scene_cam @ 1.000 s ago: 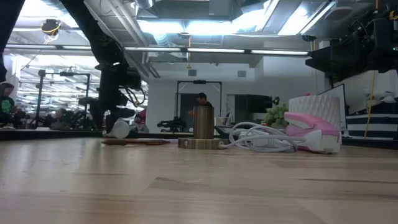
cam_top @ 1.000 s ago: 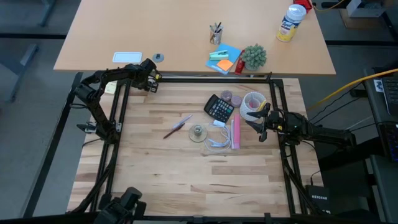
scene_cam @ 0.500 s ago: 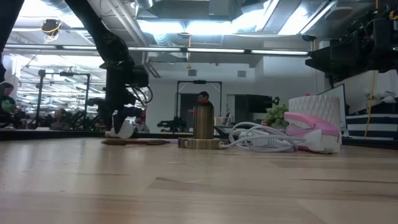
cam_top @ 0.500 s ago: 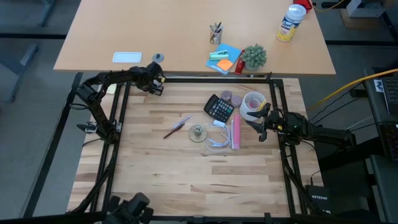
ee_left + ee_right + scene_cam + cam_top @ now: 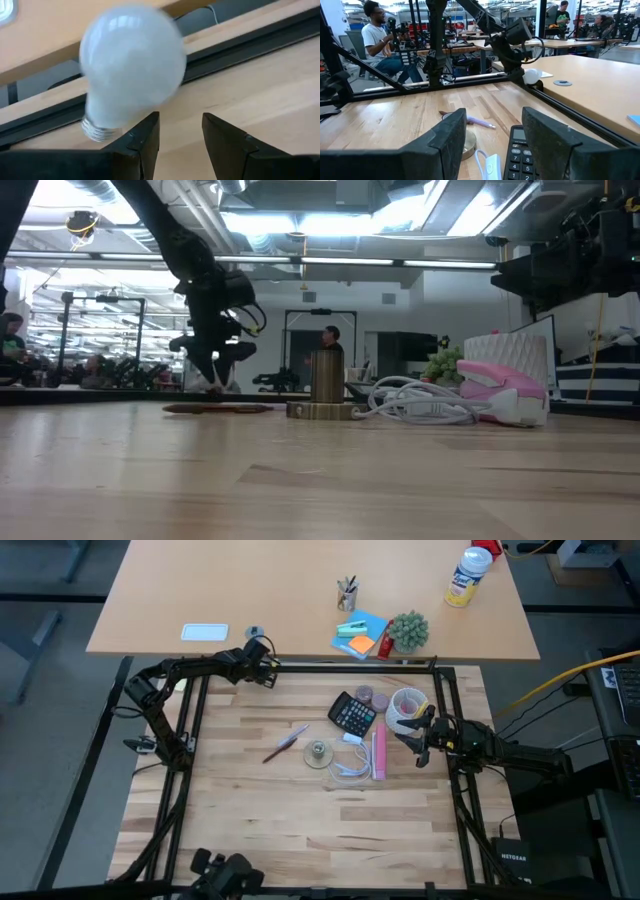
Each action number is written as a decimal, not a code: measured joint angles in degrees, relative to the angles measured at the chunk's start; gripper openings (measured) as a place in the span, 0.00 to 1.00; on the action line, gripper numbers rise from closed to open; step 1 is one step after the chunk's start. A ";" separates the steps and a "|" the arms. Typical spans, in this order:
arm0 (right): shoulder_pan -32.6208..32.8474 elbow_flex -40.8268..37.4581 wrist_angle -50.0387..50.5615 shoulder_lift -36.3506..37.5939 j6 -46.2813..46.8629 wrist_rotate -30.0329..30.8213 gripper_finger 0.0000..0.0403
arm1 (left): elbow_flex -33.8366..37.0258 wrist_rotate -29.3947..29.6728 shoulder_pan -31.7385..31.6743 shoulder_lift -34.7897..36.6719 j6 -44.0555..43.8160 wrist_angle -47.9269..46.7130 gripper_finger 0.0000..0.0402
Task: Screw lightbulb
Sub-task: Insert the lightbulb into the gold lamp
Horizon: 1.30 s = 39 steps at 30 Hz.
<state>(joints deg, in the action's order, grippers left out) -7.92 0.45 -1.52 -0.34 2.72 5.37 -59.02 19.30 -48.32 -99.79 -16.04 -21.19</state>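
The frosted-white lightbulb (image 5: 132,65) with a silvery screw base (image 5: 99,131) lies at the table's far edge by the black frame rail. It also shows in the right wrist view (image 5: 532,76). My left gripper (image 5: 264,671) hovers low over it, open, with nothing between its fingers (image 5: 180,120). The bulb sits beside the outer side of one finger. My right gripper (image 5: 414,740) waits open above the table's right part (image 5: 494,120). A brass socket with a looped white cord (image 5: 350,764) lies mid-table. My left gripper has the outer side of one finger (image 5: 142,137) right beside the bulb's neck by its screw base (image 5: 107,131). The fingers slant down from the table's left. The bulb is blurred, and I cannot tell whether finger and bulb touch.
A brass cylinder on a round disc (image 5: 317,752) stands mid-table, with a pen (image 5: 286,742) to its left. A calculator (image 5: 352,715), a white textured holder and a pink tool (image 5: 379,753) lie to its right. People sit beyond the table (image 5: 377,35).
My left gripper has gone toward the table's right edge along the far rail. The bulb has moved the same way beside it, staying low at the table's far edge.
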 joint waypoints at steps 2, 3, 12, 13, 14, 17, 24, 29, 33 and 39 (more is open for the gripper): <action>0.01 0.00 0.00 0.00 0.00 0.00 0.49 | 0.00 -0.06 0.44 0.02 0.00 -0.49 0.35; -0.01 0.00 0.00 0.00 0.00 0.00 0.49 | 0.00 -0.10 0.69 0.02 0.02 -1.09 0.35; 0.01 0.00 -0.01 0.00 0.00 0.00 0.49 | 0.02 -0.27 1.89 0.00 -0.10 -2.33 0.35; 0.01 0.02 -0.02 0.00 0.00 0.00 0.49 | 0.02 -0.27 2.01 0.00 -0.34 -2.36 0.35; 0.01 0.00 0.00 0.00 0.00 0.00 0.49 | 0.02 -0.25 2.20 0.00 -0.84 -2.34 0.35; 0.01 0.02 0.00 0.00 0.00 -0.01 0.49 | 0.02 -0.99 2.65 0.03 -2.91 -2.34 0.35; 0.00 0.00 0.00 0.00 0.00 -0.02 0.49 | 0.02 -3.90 3.24 4.18 -3.72 -5.21 0.35; 0.01 0.01 0.00 0.00 0.00 -0.03 0.49 | 0.02 -3.90 3.24 10.64 -4.55 -12.08 0.35; 0.00 0.00 0.00 0.00 0.00 -0.02 0.49 | 0.02 -3.32 3.24 15.04 -0.61 -19.20 0.35; 0.00 0.00 0.00 -0.02 0.90 -0.04 0.49 | 0.01 -2.06 3.11 15.90 1.11 -28.07 0.35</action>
<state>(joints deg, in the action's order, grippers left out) -7.92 0.45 -1.52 -0.36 3.62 5.32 -59.01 17.23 -45.21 -83.89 -14.93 -49.27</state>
